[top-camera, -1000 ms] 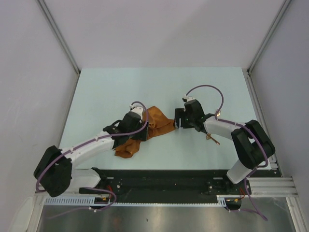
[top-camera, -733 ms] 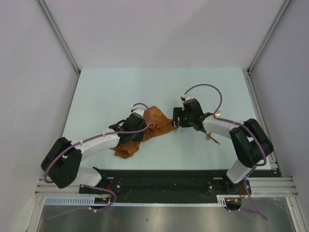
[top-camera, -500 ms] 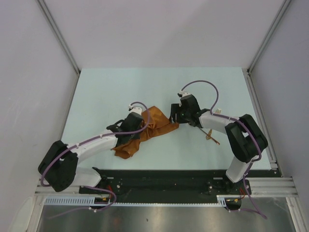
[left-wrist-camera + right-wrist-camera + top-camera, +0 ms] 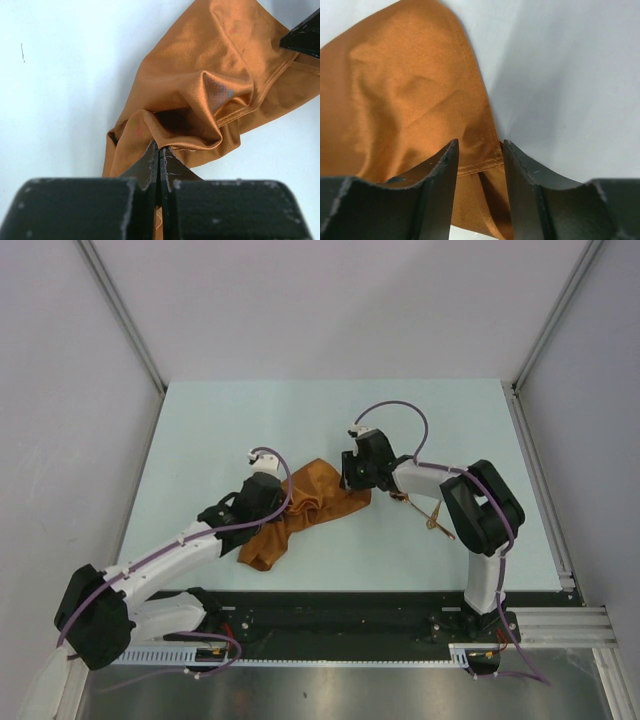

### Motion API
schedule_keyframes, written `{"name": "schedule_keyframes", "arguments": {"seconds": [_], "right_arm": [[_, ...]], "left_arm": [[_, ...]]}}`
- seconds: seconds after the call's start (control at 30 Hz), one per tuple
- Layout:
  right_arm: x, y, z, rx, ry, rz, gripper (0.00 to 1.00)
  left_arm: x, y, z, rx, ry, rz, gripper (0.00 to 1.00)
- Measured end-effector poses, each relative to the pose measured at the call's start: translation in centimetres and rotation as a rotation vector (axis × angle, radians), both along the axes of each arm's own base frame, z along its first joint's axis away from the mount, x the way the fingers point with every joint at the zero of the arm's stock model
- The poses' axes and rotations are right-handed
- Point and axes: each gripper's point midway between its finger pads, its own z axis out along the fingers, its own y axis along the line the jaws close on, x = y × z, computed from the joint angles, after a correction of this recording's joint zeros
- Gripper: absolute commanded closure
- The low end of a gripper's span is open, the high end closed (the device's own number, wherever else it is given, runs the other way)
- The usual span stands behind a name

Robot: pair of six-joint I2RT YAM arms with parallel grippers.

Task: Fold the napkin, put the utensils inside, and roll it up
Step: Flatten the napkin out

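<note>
The left gripper (image 4: pixel 159 154) is seen clenched, its tips pressed together on a raised fold at the near-left part of the napkin (image 4: pixel 310 502). The napkin (rust-orange, crumpled rather than flat) is laid as a bunched diagonal strip near the middle of the table (image 4: pixel 230 420), stretched between the two grippers. At its far-right corner the right gripper (image 4: pixel 479 150) is positioned with jaws apart. A hemmed edge of the cloth is seen in the gap between the fingers, which are not pressed onto it. The utensils (image 4: pixel 437 520) are found on the table to the right of the napkin, apart from it and partly hidden by the right arm (image 4: pixel 480 510).
</note>
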Motion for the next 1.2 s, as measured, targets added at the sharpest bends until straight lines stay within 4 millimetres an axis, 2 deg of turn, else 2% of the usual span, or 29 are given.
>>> {"name": "schedule_keyframes", "arguments": {"seconds": [0.03,0.13,0.17,0.27,0.53,0.6,0.67,0.73,0.8,0.9,0.97,1.07,1.13,1.2], "right_arm": [[0.0,0.1,0.1,-0.001,0.0,0.003,0.57],[0.1,0.6,0.1,-0.009,0.001,0.016,0.7],[0.0,0.6,-0.2,-0.018,0.002,0.02,0.83],[-0.2,0.9,-0.4,-0.033,0.001,0.036,1.0],[-0.6,1.2,-0.4,-0.048,0.021,0.046,1.0],[-0.8,1.0,0.1,-0.055,0.018,0.046,1.0],[-1.0,0.6,1.6,-0.06,0.006,0.047,1.0],[-1.0,0.3,4.7,-0.051,-0.042,0.044,1.0],[-0.6,0.2,9.8,-0.014,-0.139,0.034,1.0],[-0.4,-0.4,19.6,0.071,-0.346,0.009,1.0],[-1.4,-1.5,26.6,0.136,-0.491,-0.017,1.0],[-3.6,-3.9,35.1,0.223,-0.676,-0.064,1.0],[-5.3,-5.2,39.1,0.276,-0.76,-0.084,1.0],[-6.7,-6.2,41.2,0.307,-0.808,-0.095,1.0]], "left_arm": [[0.0,0.1,0.0,0.001,-0.001,0.003,1.0],[0.0,0.4,0.0,0.006,0.001,0.01,1.0],[0.0,0.5,0.0,0.007,0.001,0.013,1.0],[0.1,0.8,0.0,0.013,0.0,0.025,1.0],[0.3,1.8,1.0,0.028,-0.027,0.049,1.0],[0.5,2.3,1.7,0.051,-0.04,0.056,1.0],[1.1,2.8,3.3,0.079,-0.077,0.069,0.99],[2.0,3.0,6.1,0.095,-0.139,0.074,0.99],[2.9,3.1,9.9,0.093,-0.226,0.075,0.99],[3.3,3.8,15.8,0.072,-0.363,0.084,0.99],[2.9,4.4,19.4,0.058,-0.444,0.083,0.98],[2.0,5.3,23.5,0.041,-0.537,0.069,0.95],[1.1,5.2,25.9,0.009,-0.593,0.029,0.94],[0.4,4.7,27.6,-0.023,-0.633,-0.016,0.92]]}}
